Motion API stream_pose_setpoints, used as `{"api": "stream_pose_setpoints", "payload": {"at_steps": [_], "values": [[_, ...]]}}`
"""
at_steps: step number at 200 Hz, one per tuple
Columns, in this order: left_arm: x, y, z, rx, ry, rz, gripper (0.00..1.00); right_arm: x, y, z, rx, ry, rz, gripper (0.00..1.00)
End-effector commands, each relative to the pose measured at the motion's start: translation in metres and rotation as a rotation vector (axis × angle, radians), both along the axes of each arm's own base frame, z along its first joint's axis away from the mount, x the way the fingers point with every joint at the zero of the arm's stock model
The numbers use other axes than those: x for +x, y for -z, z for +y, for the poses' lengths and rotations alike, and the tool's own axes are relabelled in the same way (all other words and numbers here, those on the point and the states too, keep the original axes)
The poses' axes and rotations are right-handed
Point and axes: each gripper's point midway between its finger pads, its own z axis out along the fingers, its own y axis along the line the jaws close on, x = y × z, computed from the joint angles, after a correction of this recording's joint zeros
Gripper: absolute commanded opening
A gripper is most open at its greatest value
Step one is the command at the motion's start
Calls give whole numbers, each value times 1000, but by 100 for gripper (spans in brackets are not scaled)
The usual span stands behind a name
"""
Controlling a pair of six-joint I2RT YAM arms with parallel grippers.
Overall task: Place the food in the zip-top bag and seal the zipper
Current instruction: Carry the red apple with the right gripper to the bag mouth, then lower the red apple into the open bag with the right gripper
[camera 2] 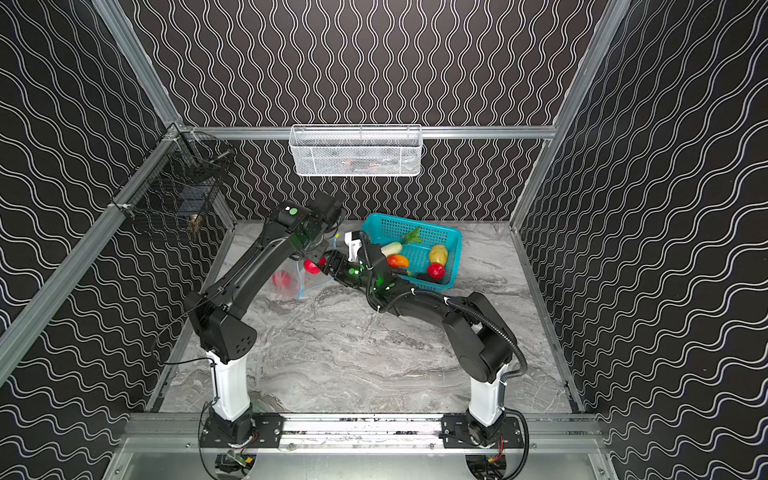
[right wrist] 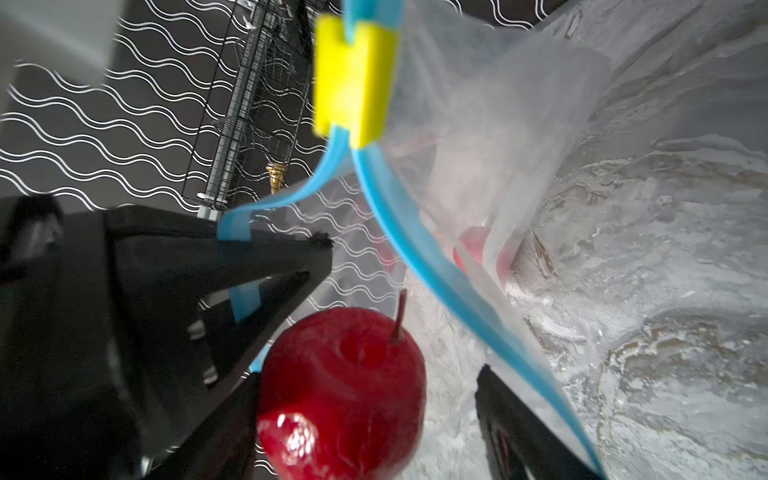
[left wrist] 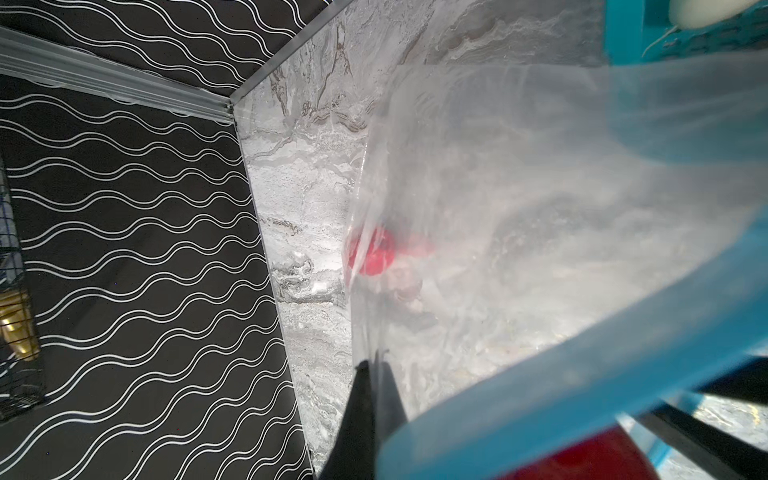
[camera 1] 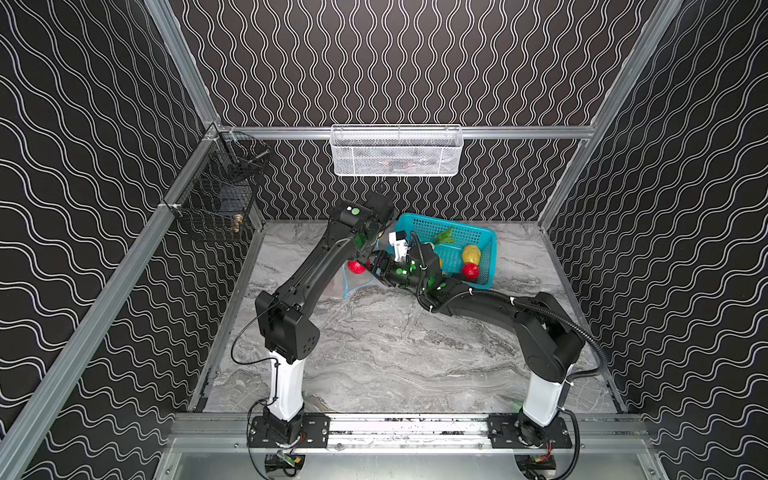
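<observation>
Right wrist view: we see the left gripper (right wrist: 316, 259) clamped on the zipper (right wrist: 415, 257) (zip-top bag (right wrist: 498, 124) mouth agape), the right gripper (right wrist: 365, 378) with jaws apart, a red apple (right wrist: 345, 374) between them.

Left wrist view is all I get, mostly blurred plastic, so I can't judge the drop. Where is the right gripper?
Observer: The right gripper is at the open mouth of the zip-top bag, jaws open around a red apple.
Operator: What is the left gripper clamping?
Observer: The left gripper is shut on one lip of the zipper, holding it apart from the other lip.
Operator: What is in the basket?
Observer: In a top view, the teal basket holds a potato, a red round one, a white-green long one, an orange one and a leafy green.
</observation>
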Motion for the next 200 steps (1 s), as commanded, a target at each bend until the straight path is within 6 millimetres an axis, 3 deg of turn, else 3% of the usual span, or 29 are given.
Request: {"api": "stream_pose_setpoints", "payload": {"at_steps": [1, 200], "values": [[-1, 1, -2, -13, -1, 3, 0, -4, -27, 3, 33, -7, -58, 81], [-3, -3, -4, -31, 9, 2, 0, -36, -48, -13, -14, 7, -93, 85]]}}
